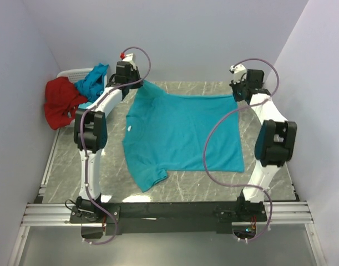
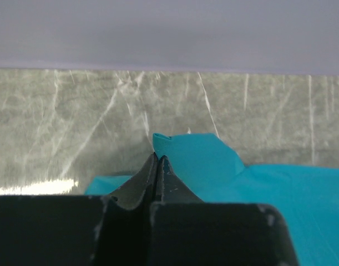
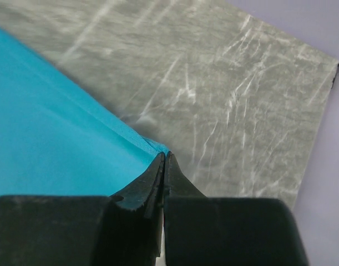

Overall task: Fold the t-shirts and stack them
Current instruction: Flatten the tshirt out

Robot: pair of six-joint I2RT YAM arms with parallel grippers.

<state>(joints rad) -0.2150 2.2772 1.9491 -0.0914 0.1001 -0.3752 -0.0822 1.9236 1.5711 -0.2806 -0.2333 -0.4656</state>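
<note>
Two claws are clenched on the same turquoise t-shirt (image 1: pixel 180 133), one at each end of its far edge. Your left claw (image 1: pixel 139 83) pinches the raised cloth at the far left, by what looks like the far sleeve. Your right claw (image 3: pixel 165 156) nips the far right corner, right at the tip of the seam. In both wrist views the jaws are pressed together with only a thin fold of cloth between them.

The shirt lies open on the middle of the worktop (image 1: pixel 197 185), with its long axis running left to right. A small pale label marks the neck toward the left edge, the hem faces the right edge, and the other sleeve sticks out toward the near left. All of the body therefore lies on the near side of both claws, toward the arm bases. Neither arm is nearer, since each already holds its own end. My reading is that the coming move depends on lifting that held far edge evenly off the worktop, both ends together.

The cloth looks soft and mostly flat, with light ripples. The far edge is drawn fairly straight between the two grips.

A red t-shirt (image 1: pixel 61 102) and a second turquoise t-shirt (image 1: pixel 94 80) sit crumpled at the white basket (image 1: pixel 69 73) in the far left corner, not yet folded.
</note>
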